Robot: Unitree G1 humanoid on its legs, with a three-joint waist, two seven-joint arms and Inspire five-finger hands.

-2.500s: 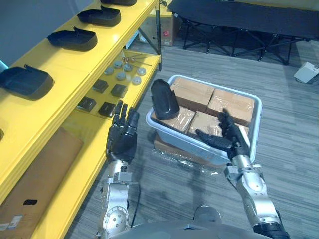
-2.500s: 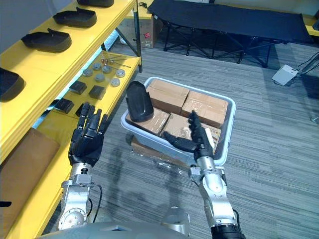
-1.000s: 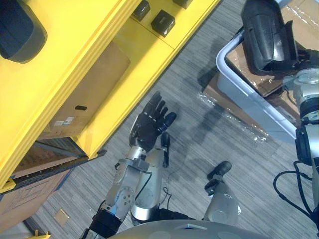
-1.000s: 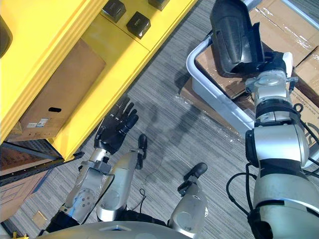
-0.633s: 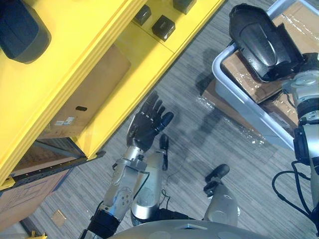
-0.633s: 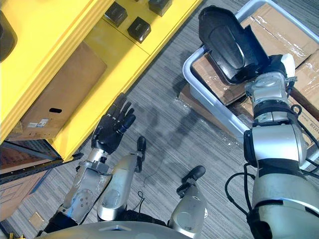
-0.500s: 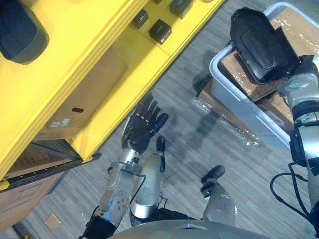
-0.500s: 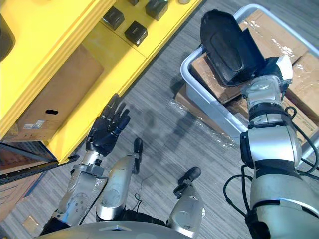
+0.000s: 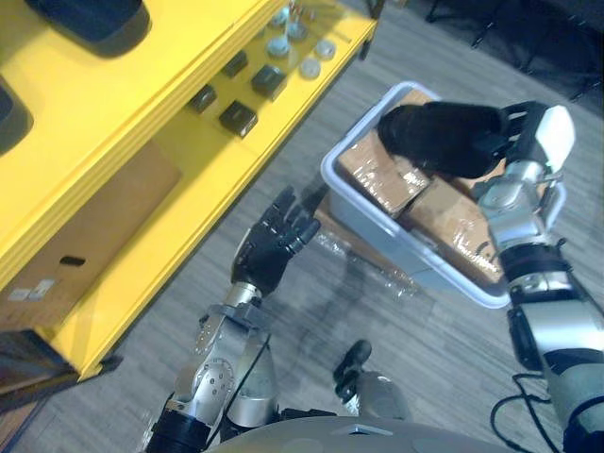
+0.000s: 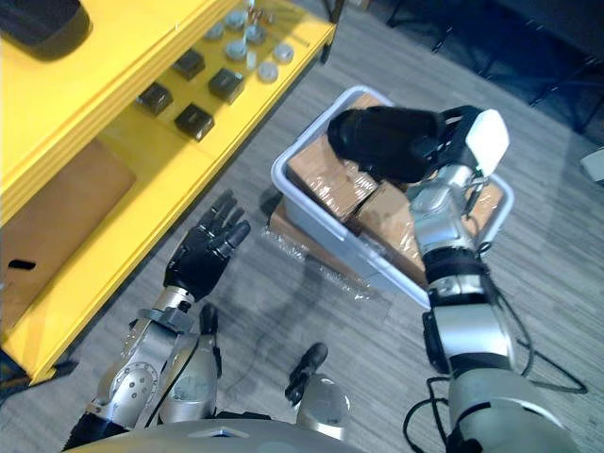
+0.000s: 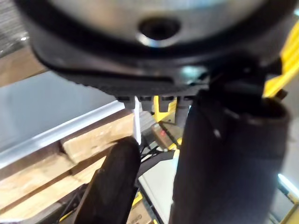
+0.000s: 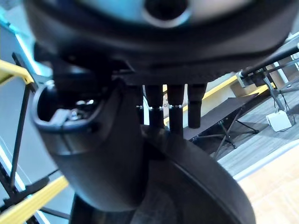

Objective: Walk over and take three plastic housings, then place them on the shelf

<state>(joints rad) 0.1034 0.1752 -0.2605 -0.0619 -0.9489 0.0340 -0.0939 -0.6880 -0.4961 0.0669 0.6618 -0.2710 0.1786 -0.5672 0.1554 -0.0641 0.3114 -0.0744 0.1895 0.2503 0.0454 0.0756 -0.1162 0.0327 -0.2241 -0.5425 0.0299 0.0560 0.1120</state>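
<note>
My right hand (image 9: pixel 517 143) is shut on a black plastic housing (image 9: pixel 436 140), holding it on its side in the air above a grey tub (image 9: pixel 370 223). In the right wrist view the housing (image 12: pixel 191 186) runs under my curled fingers (image 12: pixel 169 108). My left hand (image 9: pixel 271 247) hangs open over the floor between the tub and the yellow shelf (image 9: pixel 142 104), holding nothing. Two more black housings (image 9: pixel 92 17) lie on the shelf's top level. In the left wrist view my left hand (image 11: pixel 219 158) shows its straight fingers.
The tub holds wrapped cardboard boxes (image 10: pixel 326 175) and sits on another flat box. The shelf's lower level carries small black blocks (image 9: pixel 238 117) and round grey discs (image 9: pixel 300 58). A flat cardboard box (image 9: pixel 90 226) lies on the bottom level. Grey plank floor lies between shelf and tub.
The camera has swung about. My right hand, open beside the housing 2.5 s ago, has closed on it, lifted it out of the tub and turned it sideways. My left hand stays open.
</note>
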